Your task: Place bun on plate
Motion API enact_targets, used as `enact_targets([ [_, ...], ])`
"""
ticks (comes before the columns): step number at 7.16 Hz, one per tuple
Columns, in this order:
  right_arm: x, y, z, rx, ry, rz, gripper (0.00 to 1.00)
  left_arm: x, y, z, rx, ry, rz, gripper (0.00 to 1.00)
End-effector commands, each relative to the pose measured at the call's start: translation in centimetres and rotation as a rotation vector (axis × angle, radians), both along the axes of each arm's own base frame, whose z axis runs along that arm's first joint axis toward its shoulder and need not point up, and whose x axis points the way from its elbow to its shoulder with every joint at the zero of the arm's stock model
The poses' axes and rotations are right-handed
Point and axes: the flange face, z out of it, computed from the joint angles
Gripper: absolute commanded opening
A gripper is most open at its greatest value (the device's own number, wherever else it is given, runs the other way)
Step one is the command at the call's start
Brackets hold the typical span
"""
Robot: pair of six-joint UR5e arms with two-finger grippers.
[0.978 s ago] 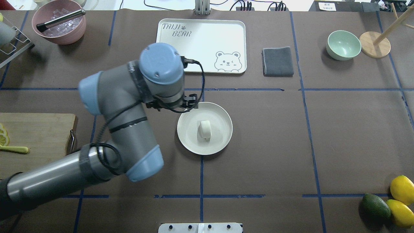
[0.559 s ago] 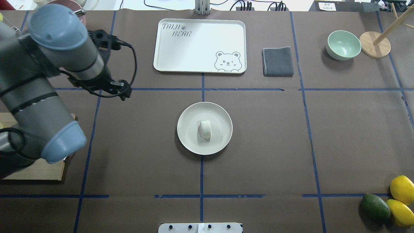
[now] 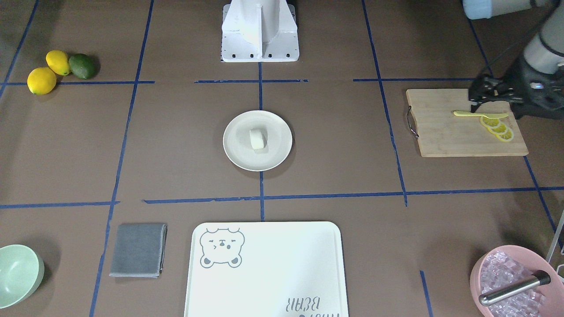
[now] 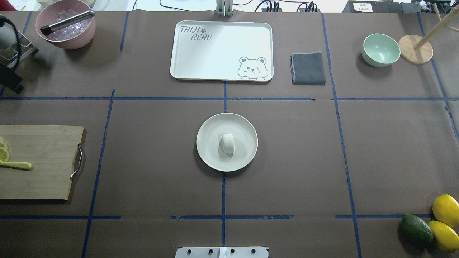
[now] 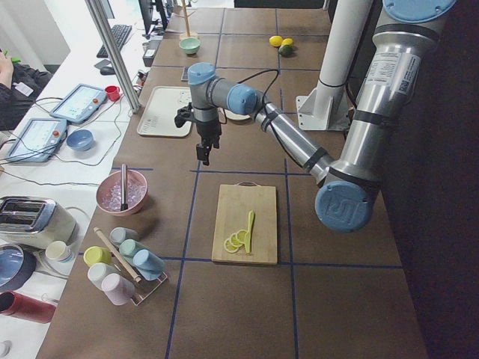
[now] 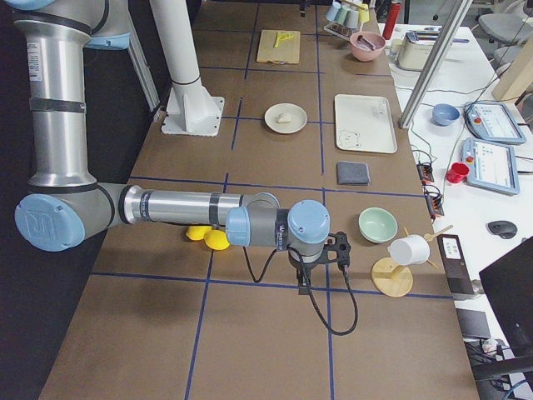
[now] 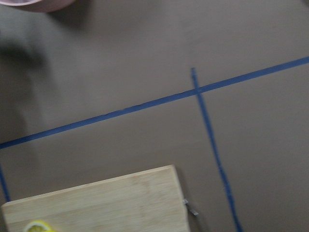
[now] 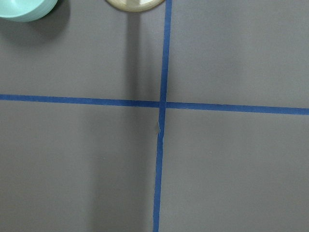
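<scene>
The small white bun lies on its side in the middle of the round cream plate, at the table's centre. Nothing touches it. My left gripper hangs far off to the plate's side, over the back corner of the cutting board, and its fingers look spread with nothing between them. In the overhead view only a dark bit of that arm shows at the left edge. My right gripper hovers over bare table near the green bowl; it is open.
A bear-printed tray, grey cloth, mint bowl and wooden stand line the far side. A pink bowl of ice holds a metal tool. The cutting board carries lemon slices. Lemons and an avocado sit front right.
My left arm has swung away from the plate's edge to the left and has almost left the overhead view. The bun and plate have not moved.
</scene>
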Motion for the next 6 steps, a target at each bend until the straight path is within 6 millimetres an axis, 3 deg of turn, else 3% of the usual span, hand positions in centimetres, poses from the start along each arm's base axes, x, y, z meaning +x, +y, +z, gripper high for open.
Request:
enact_targets([
  [1,0.0,-0.1,-0.3,0.006,0.002,0.000,1.00,-10.7,-0.5,11.6,-0.058,0.059,0.037,1.00],
  [2,0.0,-0.2,-0.5,0.011,0.002,-0.001,1.00,-13.4,-0.8,15.4,-0.086,0.063,-0.001,1.00],
  [3,0.0,-0.2,-0.6,0.013,0.002,-0.001,1.00,-15.0,1.3,20.7,-0.086,0.064,-0.017,1.00],
  [4,0.0,-0.2,-0.6,0.014,0.002,-0.001,1.00,-15.3,1.8,23.4,-0.080,0.066,-0.035,1.00],
  [6,0.0,-0.2,-0.7,0.016,0.002,-0.001,1.00,-15.5,2.2,24.9,-0.150,0.067,-0.088,1.00],
])
